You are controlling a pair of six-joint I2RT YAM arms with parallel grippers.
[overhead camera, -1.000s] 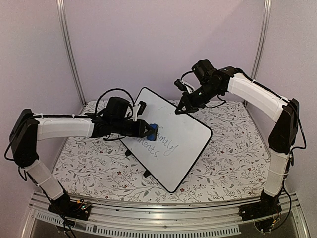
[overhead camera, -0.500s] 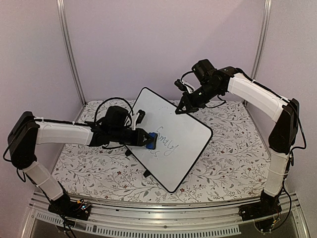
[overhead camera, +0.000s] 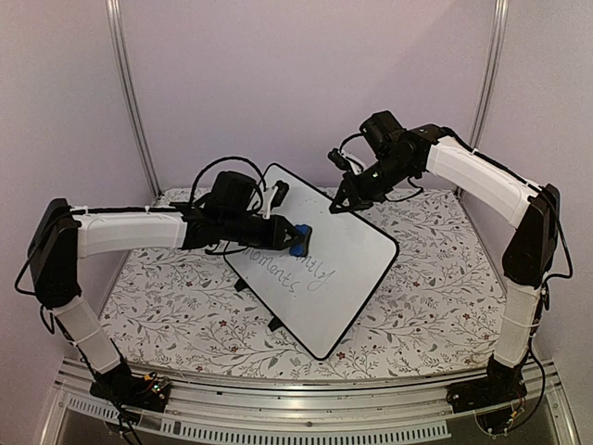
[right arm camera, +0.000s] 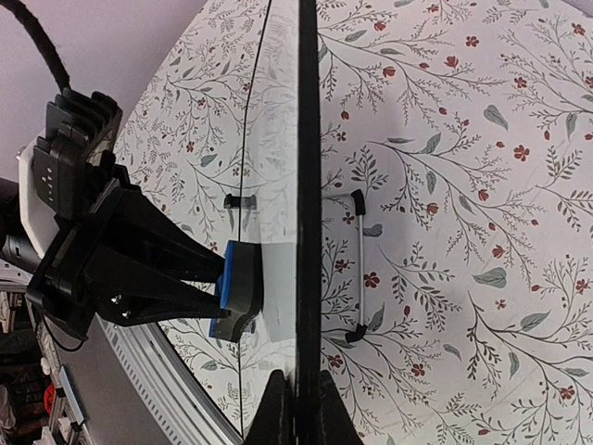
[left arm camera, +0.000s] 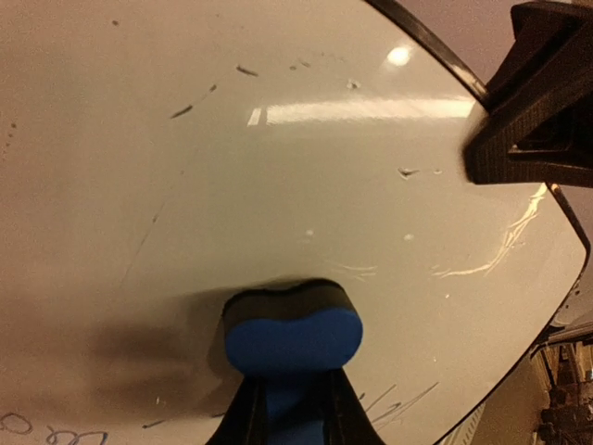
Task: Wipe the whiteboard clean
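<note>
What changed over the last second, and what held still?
The left gripper, shut on the blue eraser, slid toward the near side of the whiteboard, then back away and rightward over the handwriting. The right gripper stayed clamped on the far edge; the board did not shift.
</note>
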